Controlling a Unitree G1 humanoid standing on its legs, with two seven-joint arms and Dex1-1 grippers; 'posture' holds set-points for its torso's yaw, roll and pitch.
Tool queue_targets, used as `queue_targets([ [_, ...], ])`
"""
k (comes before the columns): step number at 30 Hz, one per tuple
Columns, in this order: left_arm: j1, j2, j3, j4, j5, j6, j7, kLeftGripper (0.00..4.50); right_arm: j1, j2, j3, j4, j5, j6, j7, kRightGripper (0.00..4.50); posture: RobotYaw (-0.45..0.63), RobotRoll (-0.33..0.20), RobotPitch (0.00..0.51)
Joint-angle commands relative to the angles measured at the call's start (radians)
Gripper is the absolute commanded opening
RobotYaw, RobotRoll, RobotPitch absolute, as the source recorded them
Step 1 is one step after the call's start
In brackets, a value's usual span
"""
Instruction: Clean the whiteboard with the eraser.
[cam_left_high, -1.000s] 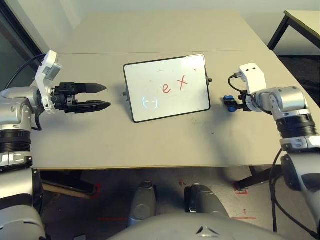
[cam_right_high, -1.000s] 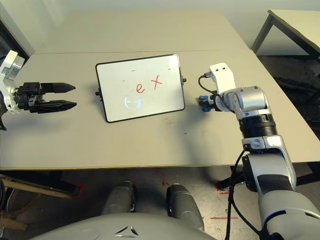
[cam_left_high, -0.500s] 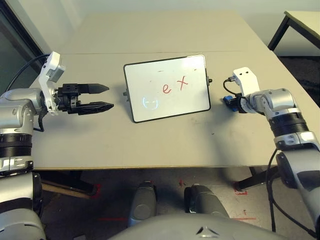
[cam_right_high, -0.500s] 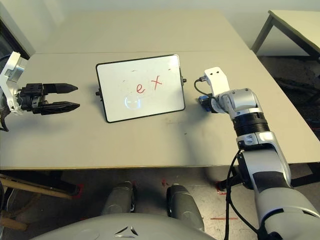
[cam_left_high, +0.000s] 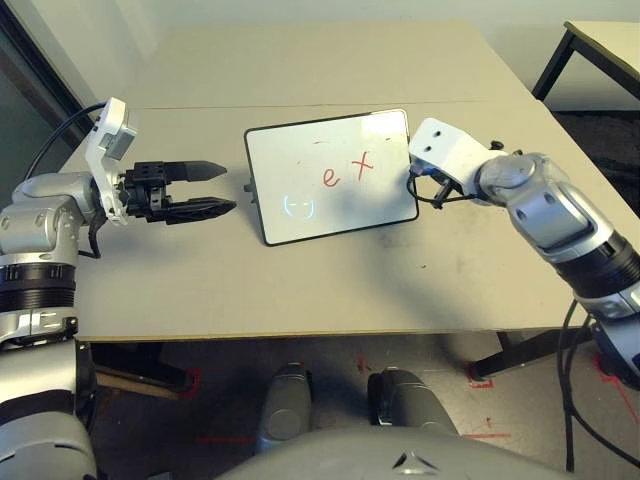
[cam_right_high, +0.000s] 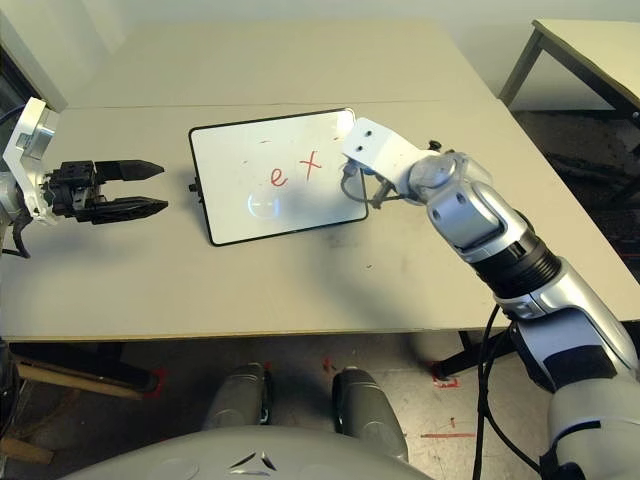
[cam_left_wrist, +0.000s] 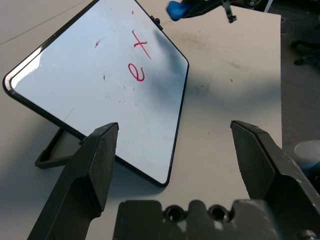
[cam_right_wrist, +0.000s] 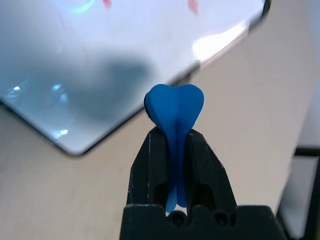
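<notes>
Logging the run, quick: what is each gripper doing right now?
Left gripper: open, holding nothing.
Right gripper: shut on the eraser.

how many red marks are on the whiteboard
2 clear ones on the whiteboard: a red "e" near the middle and a red "x" just right of it, toward the right gripper. Fainter smudges may be there too.
</notes>
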Motion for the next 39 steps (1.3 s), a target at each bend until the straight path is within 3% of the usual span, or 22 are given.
queue_targets([
  [1,-0.016,-0.011,-0.018,-0.021,-0.007,0.007,0.005,4.50,-0.026,0.031,0.055,0.039,-0.064,-0.053,0.007,0.24,0.25,0.000,0.031],
  [5,-0.018,-0.017,-0.016,-0.034,-0.013,0.017,0.007,4.50,-0.054,0.070,0.111,0.107,-0.139,-0.121,0.020,0.24,0.25,0.000,0.032],
  [17,0.010,-0.016,0.004,-0.068,-0.025,0.023,0.028,4.50,-0.065,0.140,0.145,0.248,-0.295,-0.264,0.057,0.24,0.28,0.000,0.024],
  [33,0.014,-0.006,0.008,-0.087,-0.043,0.028,0.047,4.50,-0.061,0.288,0.167,0.276,-0.436,-0.362,0.106,0.24,0.30,0.000,0.008],
  [39,0.009,-0.005,0.004,-0.085,-0.044,0.026,0.046,4.50,-0.060,0.288,0.148,0.311,-0.465,-0.384,0.112,0.24,0.30,0.000,0.009],
])
